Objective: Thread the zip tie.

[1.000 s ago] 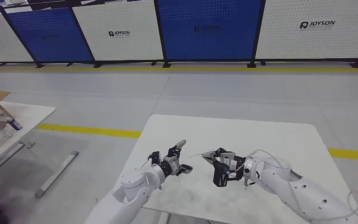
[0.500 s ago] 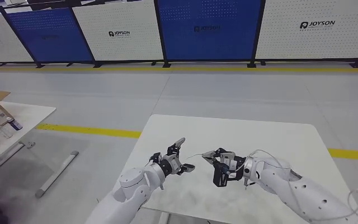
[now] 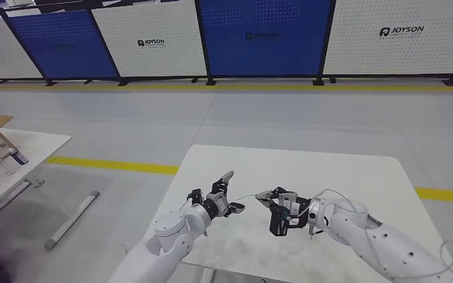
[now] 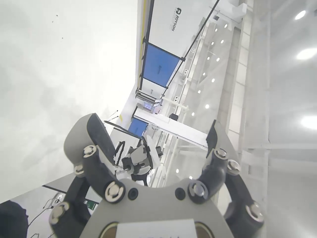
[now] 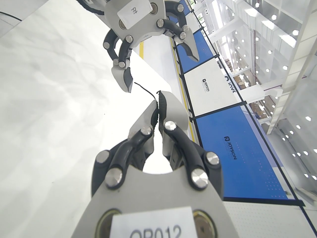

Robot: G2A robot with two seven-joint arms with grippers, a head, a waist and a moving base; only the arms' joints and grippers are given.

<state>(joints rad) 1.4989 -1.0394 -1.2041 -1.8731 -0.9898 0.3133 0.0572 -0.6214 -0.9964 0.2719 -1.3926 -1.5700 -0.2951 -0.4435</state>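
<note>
The zip tie (image 5: 146,90) is a thin dark strand held above the white table (image 3: 340,170). My right gripper (image 5: 157,101) is shut on one end of it, and the free end sticks out toward the left gripper. In the top view the zip tie (image 3: 246,197) spans the small gap between the right gripper (image 3: 265,197) and the left gripper (image 3: 232,192). The left gripper (image 5: 161,68) is open, one fingertip (image 5: 125,79) right beside the strand's tip, nothing between its fingers. In its own view the left gripper (image 4: 153,130) stands wide open.
Both grippers hover over the table's near half, close to its front edge. A second table (image 3: 21,152) with small items stands far left. Blue and white partition panels (image 3: 262,35) line the back of the floor.
The left gripper has shifted slightly toward the zip tie's free end. The right gripper has stayed still with the zip tie in it.
</note>
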